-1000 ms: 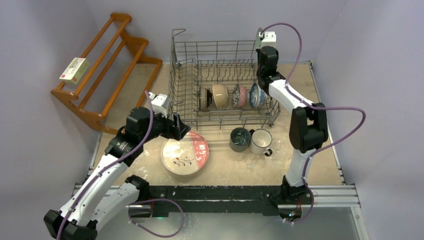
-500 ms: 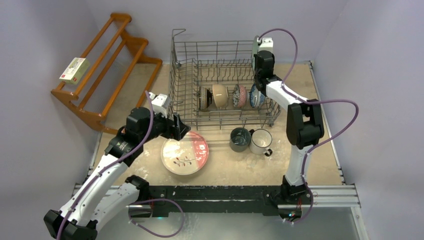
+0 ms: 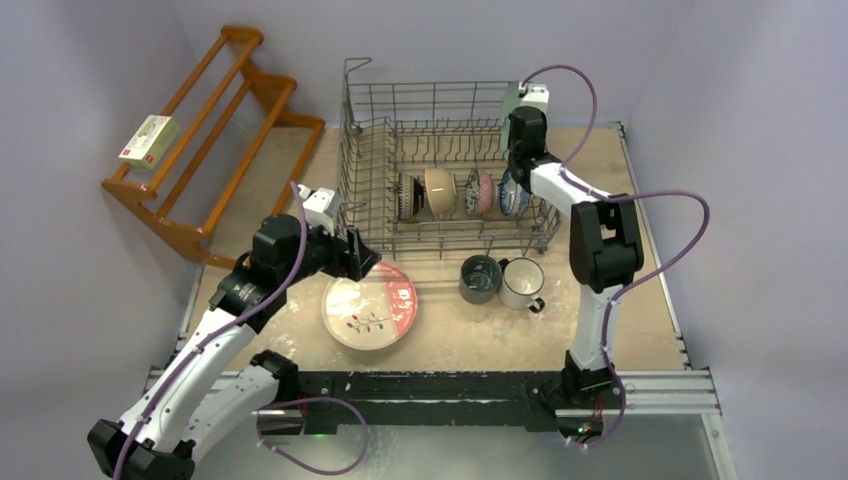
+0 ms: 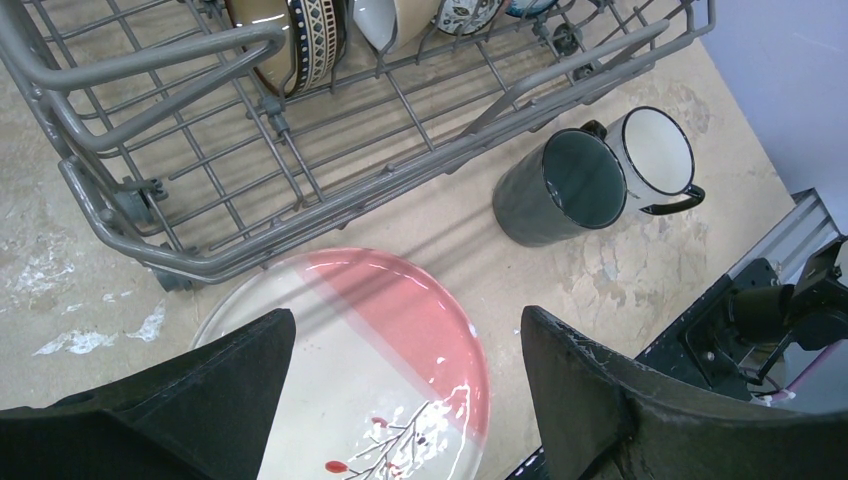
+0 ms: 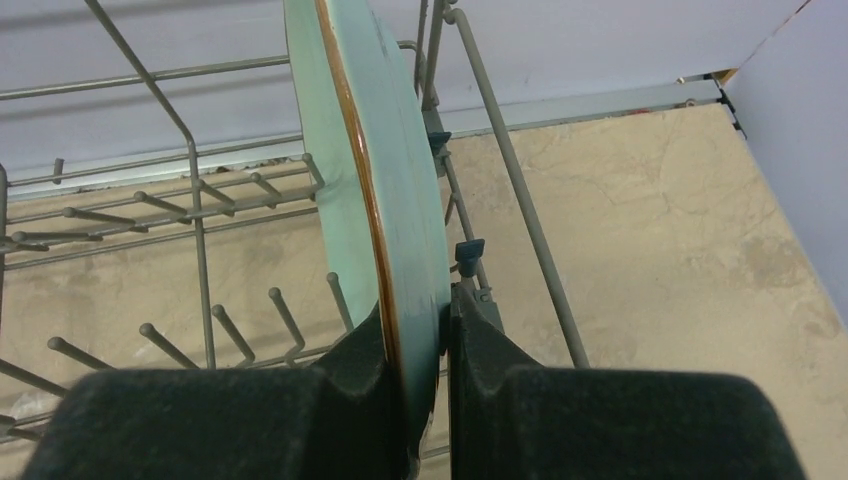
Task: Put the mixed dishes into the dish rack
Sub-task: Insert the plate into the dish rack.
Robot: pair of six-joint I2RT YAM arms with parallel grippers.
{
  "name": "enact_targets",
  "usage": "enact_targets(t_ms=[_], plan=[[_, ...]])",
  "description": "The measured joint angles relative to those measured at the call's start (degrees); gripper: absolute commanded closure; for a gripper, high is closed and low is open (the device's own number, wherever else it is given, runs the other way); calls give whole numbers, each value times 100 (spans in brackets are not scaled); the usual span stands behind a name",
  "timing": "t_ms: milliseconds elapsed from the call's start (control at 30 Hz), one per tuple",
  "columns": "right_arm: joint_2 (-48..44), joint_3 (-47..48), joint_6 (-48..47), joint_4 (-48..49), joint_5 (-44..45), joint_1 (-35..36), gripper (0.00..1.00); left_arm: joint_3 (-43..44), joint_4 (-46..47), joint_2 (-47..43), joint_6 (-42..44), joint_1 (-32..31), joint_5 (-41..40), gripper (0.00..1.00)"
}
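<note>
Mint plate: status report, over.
Right fingers shut on mint green plate, upright at dish rack far right corner. Left fingers open over pink-and-white plate. Nearby tines bare.

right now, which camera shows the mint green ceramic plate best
Right wrist: the mint green ceramic plate stands edge-on up close, pinched by the right gripper. Top external shows only a green sliver by the wrist; left wrist doesn't show it.

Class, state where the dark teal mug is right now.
Top external view: the dark teal mug stands just in front of the dish rack, right of centre, the white mug close on its right.
</note>
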Motion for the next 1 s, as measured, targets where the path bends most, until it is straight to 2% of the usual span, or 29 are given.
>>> enact_targets(t_ms=[100,233,467,767,1000], plan=[[42,2,144,48,-28,-28,76,0,-2,0,0,0,0,19],[81,57,293,46,-68,-4,54,0,-2,4,0,0,0,19],[81,101,369,15,0,17,31,0,-9,22,0,0,0,19],[-142,116,446,-85,142,22,20,0,-24,26,0,0,-11,19],[-994,70,688,-192,168,22,19,0,-42,28,0,0,-76,18]])
